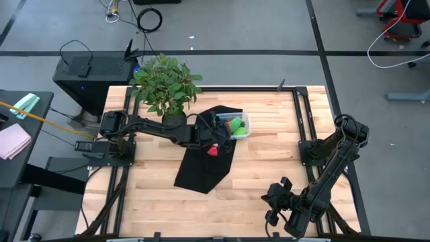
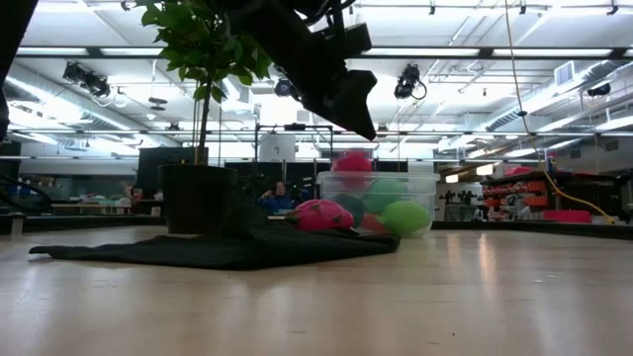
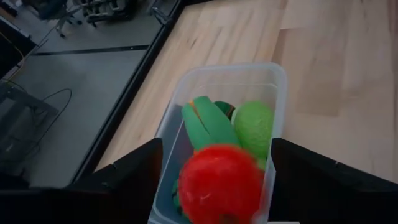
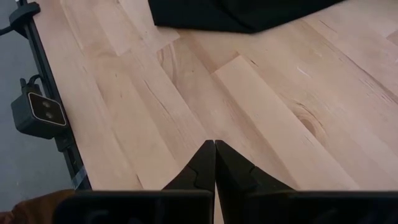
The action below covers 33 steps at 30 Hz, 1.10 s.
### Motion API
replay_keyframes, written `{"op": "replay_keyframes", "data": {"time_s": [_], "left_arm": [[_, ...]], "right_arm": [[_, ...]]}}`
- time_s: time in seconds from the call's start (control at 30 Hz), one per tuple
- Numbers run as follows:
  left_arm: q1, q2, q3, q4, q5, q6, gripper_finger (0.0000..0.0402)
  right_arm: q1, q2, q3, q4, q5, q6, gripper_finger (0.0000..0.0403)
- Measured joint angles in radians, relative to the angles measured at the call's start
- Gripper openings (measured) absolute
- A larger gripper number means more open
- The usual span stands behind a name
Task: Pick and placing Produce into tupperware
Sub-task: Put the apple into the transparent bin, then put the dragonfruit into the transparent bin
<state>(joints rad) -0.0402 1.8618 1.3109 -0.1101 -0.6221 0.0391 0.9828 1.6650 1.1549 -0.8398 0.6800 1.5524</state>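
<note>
Room held a grey floor (image 1: 269, 27) crossed by dark tape lines, a black cabinet (image 1: 94, 74) beside the wooden table (image 1: 269, 168), loose cables (image 1: 149, 19) on the floor, ceiling strip lights (image 2: 475, 49), and distant benches (image 2: 564, 213) with equipment.

Evenly, brightly lit from overhead; ceiling strip lights (image 2: 326, 51) glaring in low view. Soft, faint shadows on table (image 1: 269, 175). Red fruit (image 3: 221, 185) smeared, perhaps motion blur. Low view hazy up close, arm reduced to dark silhouette. Wrist views slightly bowed at edges.
</note>
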Motion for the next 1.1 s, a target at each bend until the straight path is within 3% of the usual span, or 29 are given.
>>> {"op": "replay_keyframes", "data": {"time_s": [0.37, 0.63, 0.8, 0.9, 1.1], "left_arm": [[-0.012, 0.000, 0.000, 0.000, 0.044, -0.074, 0.0340], [-0.129, 0.000, 0.000, -0.010, 0.080, -0.225, 0.0341], [-0.193, 0.003, 0.000, -0.183, 0.070, -0.346, 0.0341], [-0.201, 0.007, -0.002, -0.283, 0.069, -0.343, 0.0341], [-0.160, 0.007, -0.010, -0.324, 0.125, -0.359, 0.0341]], "right_arm": [[0.000, 0.000, 0.000, 0.000, 0.000, 0.000, 0.0011], [0.000, 0.000, 0.000, 0.001, 0.000, 0.000, 0.0011], [0.000, 0.000, 0.000, 0.001, 0.000, 0.000, 0.0011], [0.000, 0.000, 0.000, 0.000, 0.000, -0.006, 0.0011], [0.000, 0.000, 0.000, 0.002, 0.000, -0.008, 0.0011]]}}
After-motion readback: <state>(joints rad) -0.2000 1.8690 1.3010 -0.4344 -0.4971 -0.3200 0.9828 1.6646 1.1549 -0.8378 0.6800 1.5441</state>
